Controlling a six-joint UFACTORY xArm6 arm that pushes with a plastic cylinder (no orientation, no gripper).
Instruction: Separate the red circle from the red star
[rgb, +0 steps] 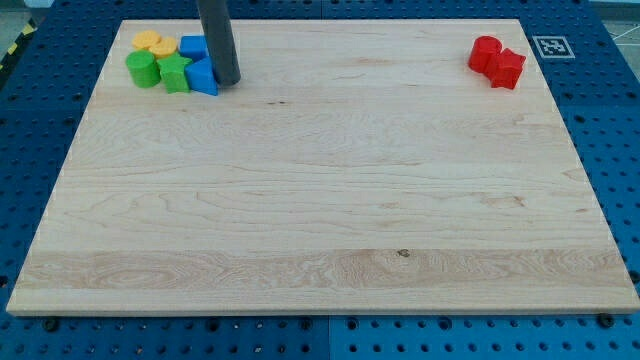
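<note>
The red circle (485, 52) and the red star (507, 67) sit touching each other near the board's top right corner, the circle up-left of the star. My tip (228, 82) rests on the board at the top left, touching the right side of a blue triangular block (203, 78), far from the red pair.
A cluster lies at the top left: two yellow blocks (153, 42), a green round block (143, 69), a green star (175, 72) and a blue block (193, 46). The wooden board (320, 200) lies on a blue pegboard. A fiducial tag (550, 46) sits beyond the top right corner.
</note>
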